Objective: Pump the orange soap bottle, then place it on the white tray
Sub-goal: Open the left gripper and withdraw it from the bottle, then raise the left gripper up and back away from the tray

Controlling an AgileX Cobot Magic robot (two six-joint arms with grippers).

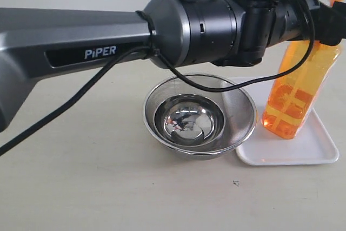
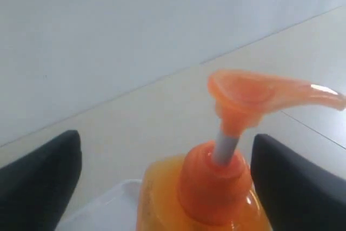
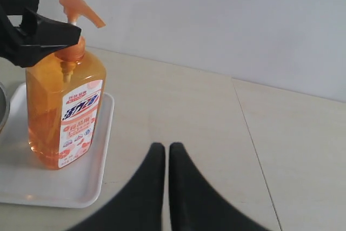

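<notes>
My left tool [image 2: 167, 179] is wide, with one finger on each side of the soap bottle [image 3: 65, 112] neck, not squeezing. The bottle stands on the white tray [image 3: 54, 190], right of the shiny bowl [image 1: 200, 117]. I think placing is almost done. Next I should pull away without tipping it. My right tool [image 3: 167, 187] is pinched closed. The table [image 3: 189, 112] is pale and smooth, and the wall [image 3: 227, 14] is plain.

1. The left arm [image 1: 108, 36] partly covers the orange soap bottle's [image 1: 294, 101] neck and shoulders.
2. Left wrist shot chops off everything below that bottle's shoulders, and it's kinda blurry.
3. Its label [image 3: 75, 120] print: unreadable.
</notes>
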